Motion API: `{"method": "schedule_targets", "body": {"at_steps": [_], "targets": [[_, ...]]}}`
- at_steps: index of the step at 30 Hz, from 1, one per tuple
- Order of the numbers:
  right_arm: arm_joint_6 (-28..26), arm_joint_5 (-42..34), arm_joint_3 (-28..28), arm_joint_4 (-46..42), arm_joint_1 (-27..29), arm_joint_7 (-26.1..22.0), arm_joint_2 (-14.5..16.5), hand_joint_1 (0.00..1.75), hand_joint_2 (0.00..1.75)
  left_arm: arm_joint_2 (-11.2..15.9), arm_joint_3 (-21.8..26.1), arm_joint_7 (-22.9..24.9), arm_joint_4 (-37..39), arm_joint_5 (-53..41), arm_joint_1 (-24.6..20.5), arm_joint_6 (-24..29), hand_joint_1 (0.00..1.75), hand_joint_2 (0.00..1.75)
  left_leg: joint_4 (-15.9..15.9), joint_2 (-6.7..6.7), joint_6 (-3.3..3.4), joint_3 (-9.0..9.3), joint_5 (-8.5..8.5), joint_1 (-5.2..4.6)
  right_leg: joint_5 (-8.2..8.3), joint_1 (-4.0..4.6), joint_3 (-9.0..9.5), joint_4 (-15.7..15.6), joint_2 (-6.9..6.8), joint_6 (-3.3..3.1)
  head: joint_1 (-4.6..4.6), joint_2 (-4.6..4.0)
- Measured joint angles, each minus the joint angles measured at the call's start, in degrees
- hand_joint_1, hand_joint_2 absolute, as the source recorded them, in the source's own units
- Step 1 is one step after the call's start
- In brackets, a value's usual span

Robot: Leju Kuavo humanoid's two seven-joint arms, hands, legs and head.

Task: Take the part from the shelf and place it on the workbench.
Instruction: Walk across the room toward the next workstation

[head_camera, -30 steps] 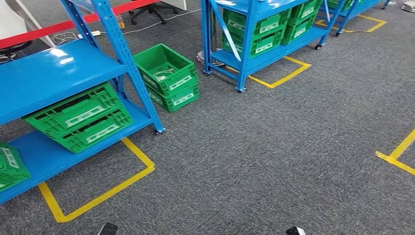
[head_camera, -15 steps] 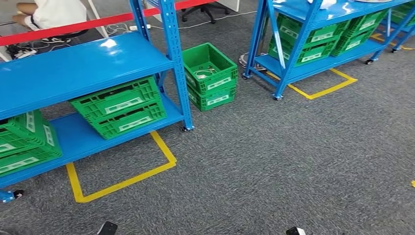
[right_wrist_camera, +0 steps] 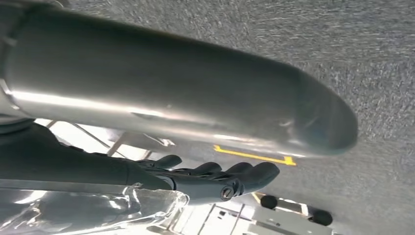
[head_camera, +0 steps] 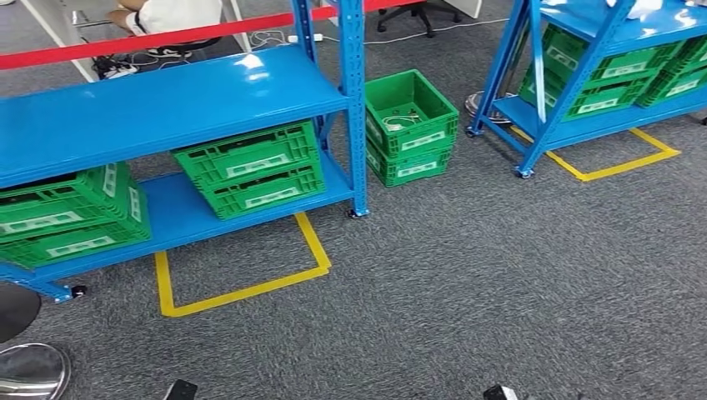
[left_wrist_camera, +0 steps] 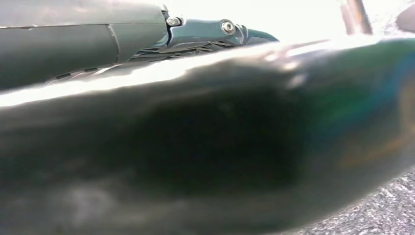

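2 hands are hanging low beside the body. The right hand (right_wrist_camera: 215, 178) is showing its dark fingers (right_wrist_camera: 254, 174) lying fairly straight, with clear plastic film (right_wrist_camera: 98, 210), part of my own wrapping, beside it. The hand is open and is not gripping that film. The left hand (left_wrist_camera: 205, 32) is showing little more than its grey cover and a fingertip, but it is open too.

The head view is looking down at a blue shelf (head_camera: 167, 108) whose lower level is carrying green crates (head_camera: 250, 167). 2 more stacked crates (head_camera: 410, 125) are standing on the grey carpet (head_camera: 500, 275) just beside its corner post, the upper one holding something pale and cable-like. No part is showing plainly on the shelf. The open right hand is holding no part; whether the left hand is holding one cannot be told.

Handling judgement: with no part showing plainly, its weight, best hold and fragility cannot be judged.
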Motion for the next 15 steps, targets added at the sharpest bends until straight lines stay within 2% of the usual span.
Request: {"method": "schedule_targets", "body": {"at_steps": [1,3,4,5,6,7,8,9,10,11,12,13,14,15], "targets": [[0.0,0.1,-0.1,-0.1,0.0,0.1,0.1,0.0,0.0,0.0,0.0,-0.1,0.0,0.0,-0.1,0.0,0.0,0.0,-1.6,0.66,0.24,0.75,0.17,-0.19,-0.12,0.18,0.07,0.0,-0.56,0.27,0.07,0.0],[0.0,0.2,-0.1,-0.2,-0.1,0.2,0.3,0.0,0.0,0.1,0.2,-0.1,0.1,0.0,-0.1,0.0,0.0,0.0,-2.2,-0.24,0.66,0.74,0.16,-0.19,-0.23,0.3,0.41,-0.2,-1.61,0.8,0.22,0.0],[0.0,0.2,-0.2,-0.3,-0.1,0.2,0.4,0.0,0.0,0.1,0.3,-0.2,0.2,0.1,0.0,0.0,0.0,0.0,-2.4,-0.8,0.9,0.76,0.28,-0.07,-0.49,0.23,0.53,-0.1,-1.28,1.12,0.31,0.0],[0.0,0.2,-0.2,-0.4,-0.2,0.2,0.4,0.0,0.0,0.1,0.4,-0.2,0.3,0.1,0.1,0.0,0.0,0.0,-2.5,-1.37,1.17,0.79,0.43,0.1,-1.21,0.13,0.18,0.9,-0.21,1.45,0.44,0.0],[0.0,0.2,-0.2,-0.5,-0.2,0.2,0.5,0.0,0.0,0.1,0.5,-0.3,0.3,0.1,0.0,0.0,0.0,0.0,-2.6,-1.97,1.46,0.84,0.58,0.28,-2.51,0.02,-0.79,3.1,1.28,1.78,0.58,0.0],[0.0,0.2,-0.2,-0.5,-0.1,0.1,0.5,0.0,0.0,0.1,0.5,-0.4,0.4,0.1,-0.1,0.0,0.0,0.0,-2.7,-2.57,1.66,0.78,0.65,0.37,-4.24,-0.07,-2.42,6.4,2.87,2.04,0.8,0.0],[0.0,0.2,-0.3,-0.5,0.0,0.1,0.5,0.0,0.0,0.1,0.5,-0.5,0.5,0.1,-0.2,0.0,0.0,0.0,-2.6,-3.28,1.82,0.72,0.69,0.4,-6.03,-0.12,-4.35,10.5,3.85,2.18,0.93,0.0],[0.0,0.2,-0.4,-0.5,0.1,0.1,0.5,0.0,0.0,0.1,0.5,-0.6,0.6,0.2,-0.3,0.0,0.0,0.0,-2.6,-4.0,1.9,0.69,0.7,0.4,-7.25,-0.14,-6.14,14.0,4.28,2.24,0.98,0.0],[0.0,0.2,-0.5,-0.5,0.2,0.0,0.5,0.0,0.0,0.1,0.6,-0.7,0.7,0.2,-0.3,0.0,0.0,0.0,-2.6,-4.73,1.93,0.69,0.71,0.41,-7.48,-0.14,-7.25,15.9,4.45,2.26,1.02,0.0],[0.0,0.2,-0.6,-0.5,0.3,0.0,0.6,0.0,0.0,0.1,0.7,-0.7,0.8,0.2,-0.3,0.0,0.0,0.0,-2.6,-5.52,1.89,0.75,0.73,0.43,-6.53,-0.18,-7.29,15.5,4.56,2.24,1.02,0.0],[0.0,0.2,-0.7,-0.5,0.3,0.0,0.6,0.0,0.0,0.1,0.8,-0.7,0.9,0.2,-0.2,0.0,0.0,0.0,-2.6,-6.3,1.8,0.81,0.76,0.49,-4.65,-0.26,-6.26,13.0,4.82,2.21,1.02,0.0],[0.0,0.2,-0.7,-0.6,0.3,0.0,0.6,0.0,0.0,0.1,0.8,-0.7,1.1,0.2,-0.3,0.0,0.0,0.0,-2.5,-7.08,1.63,0.86,0.77,0.58,-2.43,-0.44,-4.48,9.1,5.68,2.25,1.03,0.0],[0.0,0.2,-0.8,-0.6,0.3,-0.1,0.6,0.0,0.0,0.1,0.8,-0.7,1.1,0.2,-0.3,0.0,0.0,0.0,-2.4,-7.83,1.34,0.79,0.75,0.56,-0.88,-0.69,-2.67,5.2,7.17,2.27,1.04,0.0],[0.0,0.2,-0.8,-0.6,0.3,-0.1,0.6,0.0,0.0,0.1,0.9,-0.8,1.2,0.2,-0.4,0.0,0.0,0.0,-2.2,-8.5,1.0,0.64,0.77,0.58,0.0,-0.89,-1.36,2.3,8.5,2.2,1.01,0.0]]}}
